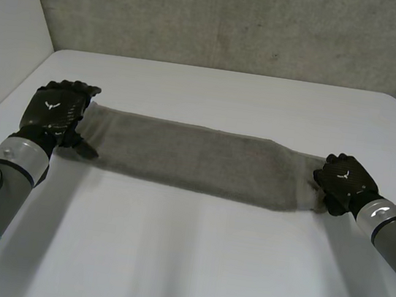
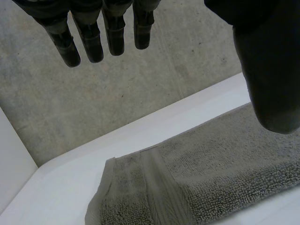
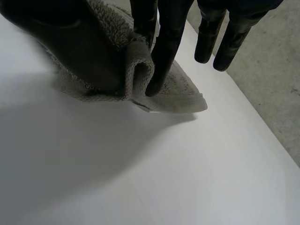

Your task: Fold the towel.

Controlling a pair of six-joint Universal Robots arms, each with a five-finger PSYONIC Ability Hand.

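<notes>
Looking down from the head view, I see my left robot hand (image 1: 57,108) at the left of the frame. It sits at the left end of the towel (image 1: 196,159). In its own wrist view its fingers (image 2: 89,42) are straight and a little apart. The thumb (image 2: 274,84) is off to one side, and nothing is held between them, so this robot hand is loose and holds nothing. The end of the towel lies flat on the bench (image 1: 203,267) below the fingertips. I cannot tell if the thumb touches it.

My right robot hand (image 1: 345,180) is at the right of the frame, at the other end of the towel. In its own wrist view the big thumb and one finger (image 3: 164,51) squeeze a bunched-up fold of the towel between them. So this robot hand is clamped on the towel. Two more fingers stick out straight beside it and hold nothing. A flat corner of the towel pokes out past the fingertips and rests on the bench.

The towel is grey and fluffy. It makes one long band across the middle of the frame, running from one robot hand to the other. It lies on the white bench. A grey wall (image 1: 238,21) runs along the top of the frame behind the bench.
</notes>
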